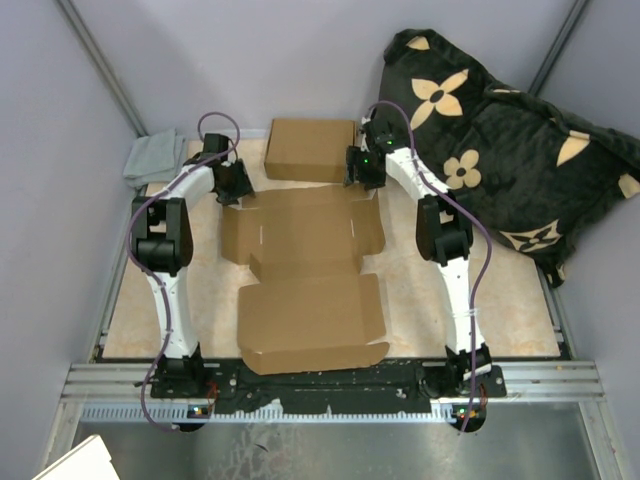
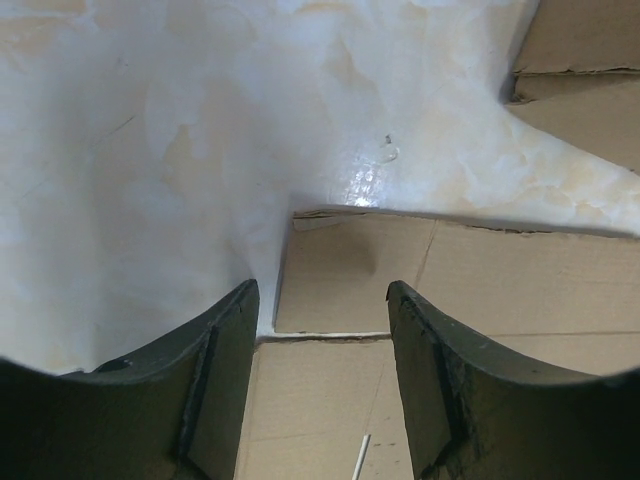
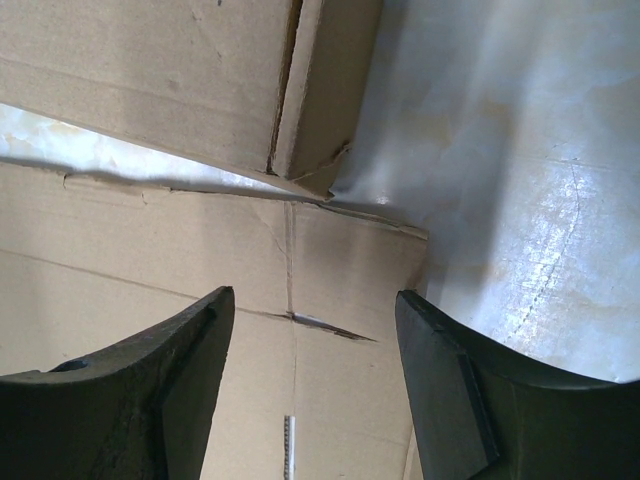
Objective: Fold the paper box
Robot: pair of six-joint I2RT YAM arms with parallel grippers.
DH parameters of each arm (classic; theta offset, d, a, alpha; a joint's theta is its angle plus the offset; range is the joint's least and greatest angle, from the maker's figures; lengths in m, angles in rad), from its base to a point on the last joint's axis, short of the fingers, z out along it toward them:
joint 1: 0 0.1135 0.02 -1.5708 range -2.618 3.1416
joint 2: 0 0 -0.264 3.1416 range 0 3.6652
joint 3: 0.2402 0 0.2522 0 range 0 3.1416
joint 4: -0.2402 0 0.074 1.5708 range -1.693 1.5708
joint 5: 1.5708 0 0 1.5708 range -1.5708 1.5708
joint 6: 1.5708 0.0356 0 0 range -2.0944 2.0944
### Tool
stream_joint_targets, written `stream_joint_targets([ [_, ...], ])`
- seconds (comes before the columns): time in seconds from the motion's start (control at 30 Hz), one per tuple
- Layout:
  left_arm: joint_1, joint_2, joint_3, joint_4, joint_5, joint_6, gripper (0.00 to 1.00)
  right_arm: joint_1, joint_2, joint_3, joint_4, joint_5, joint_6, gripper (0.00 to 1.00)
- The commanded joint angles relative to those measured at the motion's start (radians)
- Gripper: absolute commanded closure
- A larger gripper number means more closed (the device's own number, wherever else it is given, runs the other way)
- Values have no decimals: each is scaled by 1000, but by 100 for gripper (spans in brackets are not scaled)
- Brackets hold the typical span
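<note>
The flat box (image 1: pixel 305 280) is laid open on the middle of the table (image 1: pixel 130 320). A folded box (image 1: pixel 311 150) is seen just beyond its far edge. The left gripper (image 1: pixel 232 185) is held over the flat box's far left corner, and the right gripper (image 1: pixel 362 170) over its far right corner. Both are part open, and nothing is gripped by either.
</note>
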Motion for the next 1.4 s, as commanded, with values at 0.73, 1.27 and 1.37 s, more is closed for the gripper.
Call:
stream_joint_targets([
  [0.73,6,-85,-47,70,260,-38,46,18,-83,-54,48,-145,-48,37],
  [1.27,-26,-34,-14,103,379,-91,50,28,-70,-62,45,-148,-47,37],
  [1.37,-28,-17,-2,75,340,-80,51,28,-81,-60,38,-124,-46,37],
])
